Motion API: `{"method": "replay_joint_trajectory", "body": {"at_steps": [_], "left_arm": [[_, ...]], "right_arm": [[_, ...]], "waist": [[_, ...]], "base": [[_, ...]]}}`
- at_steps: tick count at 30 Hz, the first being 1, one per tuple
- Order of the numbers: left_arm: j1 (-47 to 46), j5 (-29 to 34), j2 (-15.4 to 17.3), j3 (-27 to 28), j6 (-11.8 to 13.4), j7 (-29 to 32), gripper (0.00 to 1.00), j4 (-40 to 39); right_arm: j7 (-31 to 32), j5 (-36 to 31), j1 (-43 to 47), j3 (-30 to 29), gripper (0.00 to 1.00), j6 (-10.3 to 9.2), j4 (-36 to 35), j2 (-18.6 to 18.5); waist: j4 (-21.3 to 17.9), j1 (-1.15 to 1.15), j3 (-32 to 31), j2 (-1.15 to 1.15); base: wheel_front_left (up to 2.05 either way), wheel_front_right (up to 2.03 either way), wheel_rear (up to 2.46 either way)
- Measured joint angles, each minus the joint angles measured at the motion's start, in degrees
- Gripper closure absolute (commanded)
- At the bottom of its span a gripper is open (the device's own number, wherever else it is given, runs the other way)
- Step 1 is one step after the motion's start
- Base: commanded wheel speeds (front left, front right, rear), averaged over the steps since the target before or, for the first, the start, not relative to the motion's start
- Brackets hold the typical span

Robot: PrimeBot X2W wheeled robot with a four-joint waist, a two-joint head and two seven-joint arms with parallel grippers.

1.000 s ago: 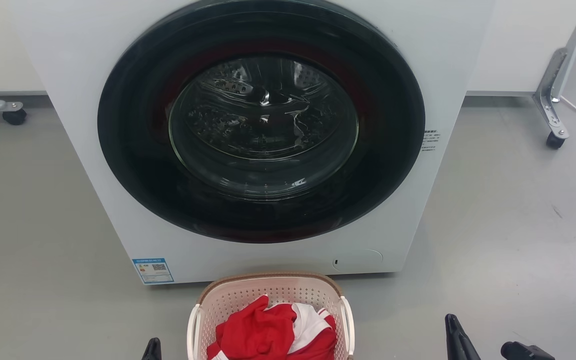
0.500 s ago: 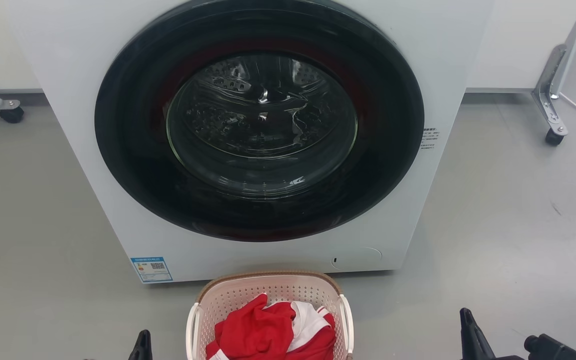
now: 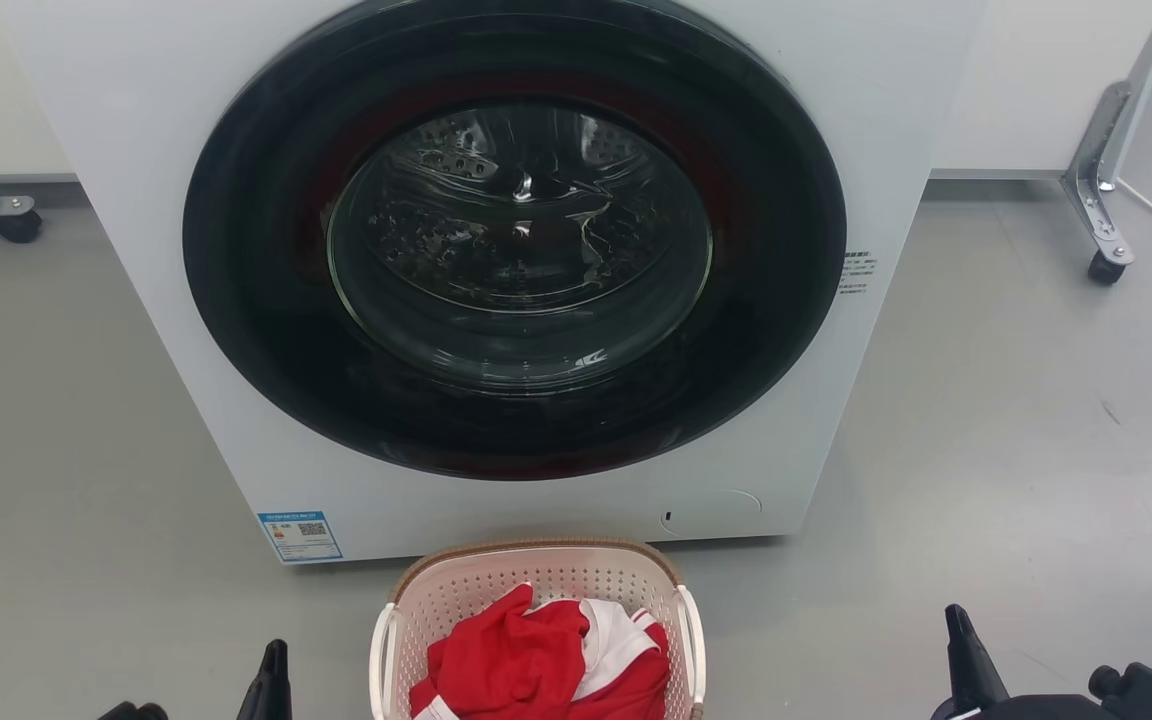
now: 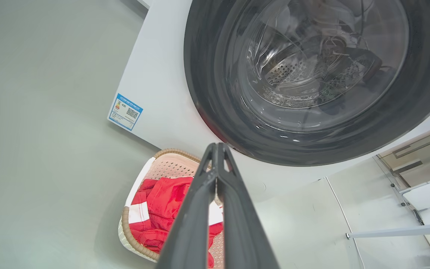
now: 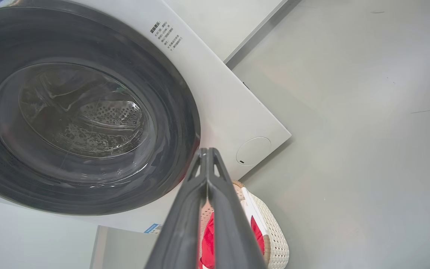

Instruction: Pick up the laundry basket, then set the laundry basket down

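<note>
I see a white front-loading washing machine [image 3: 876,100] on the grey floor [image 3: 1036,450], round glass door [image 3: 516,240] shut. A blue label [image 3: 300,536] marks its lower left corner.

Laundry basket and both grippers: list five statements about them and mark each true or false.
1. The laundry basket stands on the floor before the washing machine. True.
2. The laundry basket is empty. False: red and white clothing lies in it.
3. The fingers of the left gripper are pressed together on nothing. True.
4. The right gripper clamps a white handle. False: its fingers are shut on nothing, apart from the basket.
5. The washing machine stands open. False: its door is closed.
</note>
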Motion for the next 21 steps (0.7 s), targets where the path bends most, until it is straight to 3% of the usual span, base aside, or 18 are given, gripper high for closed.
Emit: {"method": "replay_joint_trajectory", "body": {"at_steps": [21], "left_arm": [[-2.8,-17.0,-1.1,4.3,-3.1,4.6,1.00,0.9]], "right_arm": [[4.5,15.9,-2.1,-5.9,1.00,3.16,0.7,0.3]], "waist": [[-0.3,0.00,0.6,0.00]], "base": [[0.00,0.00,0.00]]}}
